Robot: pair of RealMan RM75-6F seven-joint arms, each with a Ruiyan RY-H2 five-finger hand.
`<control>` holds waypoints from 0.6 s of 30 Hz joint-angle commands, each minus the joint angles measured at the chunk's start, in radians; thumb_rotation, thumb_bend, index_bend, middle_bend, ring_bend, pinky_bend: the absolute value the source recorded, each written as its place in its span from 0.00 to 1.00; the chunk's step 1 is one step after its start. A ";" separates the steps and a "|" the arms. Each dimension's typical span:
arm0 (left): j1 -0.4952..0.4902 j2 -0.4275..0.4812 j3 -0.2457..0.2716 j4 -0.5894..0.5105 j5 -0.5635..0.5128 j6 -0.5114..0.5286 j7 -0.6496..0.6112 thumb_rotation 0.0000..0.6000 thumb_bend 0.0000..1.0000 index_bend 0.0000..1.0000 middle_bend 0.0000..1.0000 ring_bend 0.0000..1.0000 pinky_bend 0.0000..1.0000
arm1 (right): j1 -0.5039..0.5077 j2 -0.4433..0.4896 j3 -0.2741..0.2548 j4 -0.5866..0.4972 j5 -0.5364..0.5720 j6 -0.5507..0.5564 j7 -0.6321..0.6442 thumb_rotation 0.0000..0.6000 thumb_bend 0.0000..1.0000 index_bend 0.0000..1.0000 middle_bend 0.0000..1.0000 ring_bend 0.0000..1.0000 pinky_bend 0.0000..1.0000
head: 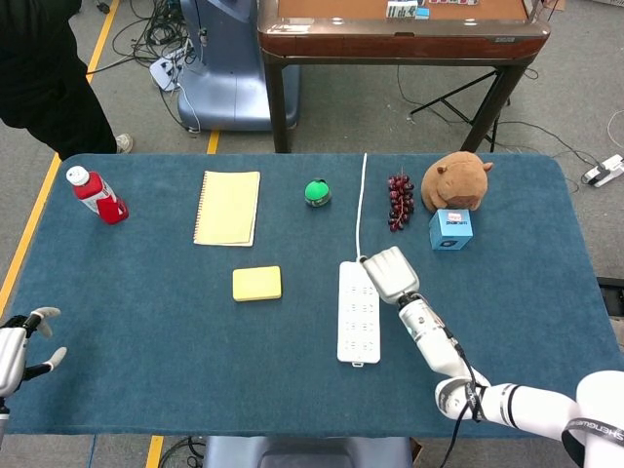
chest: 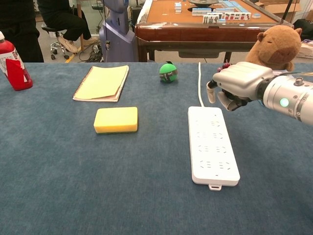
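The right hand (head: pixel 390 274) hovers over the far right corner of the white plastic power strip (head: pixel 358 311), fingers (chest: pixel 211 92) curled downward and holding nothing; whether the fingertips touch the strip cannot be told. In the chest view the right hand (chest: pixel 238 85) sits just above the strip's (chest: pixel 212 146) far end, near where its white cable (chest: pixel 199 81) runs toward the table's far edge. The power strip lies flat on the blue cloth-covered table (head: pixel 175 351), right of centre, long axis pointing away from the robot.

The left hand (head: pixel 18 349) shows at the near left table edge, fingers apart, holding nothing.

Beyond the right hand lie a bunch of dark red grapes (head: pixel 400 200), a brown plush capybara (head: pixel 458 178) and a small blue box (head: pixel 450 229). A green ball (head: pixel 317 192), a yellow spiral notebook (head: pixel 227 207), a yellow sponge (head: pixel 256 283) and a red bottle with a white cap (head: pixel 97 194) occupy the left part.
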 commanded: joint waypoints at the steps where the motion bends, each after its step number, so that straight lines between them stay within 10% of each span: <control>1: 0.001 0.001 0.000 0.000 0.000 0.002 -0.002 1.00 0.22 0.41 0.54 0.42 0.63 | 0.007 -0.008 -0.009 0.009 0.005 0.000 0.003 1.00 0.72 0.38 1.00 1.00 1.00; 18: 0.002 0.002 0.000 0.000 -0.002 -0.002 -0.003 1.00 0.22 0.41 0.54 0.42 0.63 | 0.039 -0.050 -0.047 0.063 0.029 -0.012 0.033 1.00 0.72 0.38 1.00 1.00 1.00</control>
